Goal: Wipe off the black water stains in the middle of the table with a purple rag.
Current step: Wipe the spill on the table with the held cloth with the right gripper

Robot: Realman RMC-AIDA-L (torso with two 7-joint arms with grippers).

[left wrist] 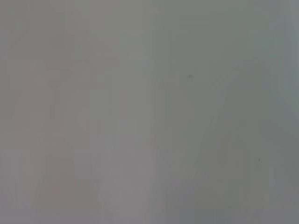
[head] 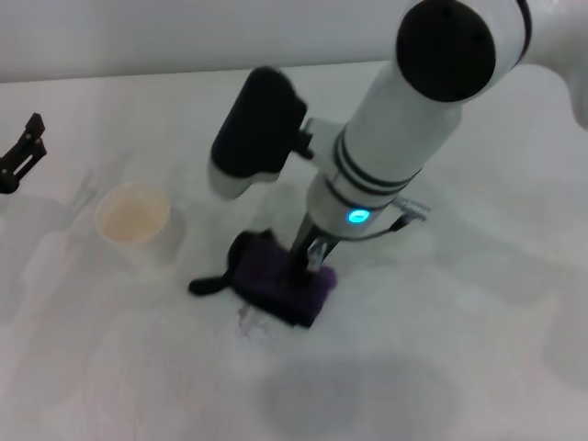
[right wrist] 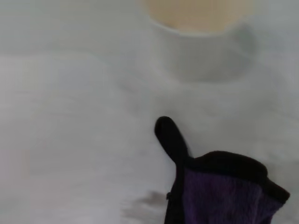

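The purple rag (head: pixel 280 280) lies bunched on the white table (head: pixel 478 358) near the middle, with a thin dark strip (head: pixel 209 285) sticking out toward the cup. My right gripper (head: pixel 309 259) comes straight down onto the rag and is shut on its top. In the right wrist view the rag (right wrist: pixel 224 198) and its strip (right wrist: pixel 170 137) fill the near corner. No round black water stain shows; only a faint grey smear (head: pixel 248 322) (right wrist: pixel 145 203) lies at the rag's edge. My left gripper (head: pixel 23 152) is parked at the table's far left.
A paper cup (head: pixel 134 218) (right wrist: pixel 198 18) with a pale inside stands just left of the rag. The left wrist view holds only a blank grey upright surface (left wrist: pixel 149 112). The right arm's white forearm (head: pixel 404 138) hangs over the table's middle.
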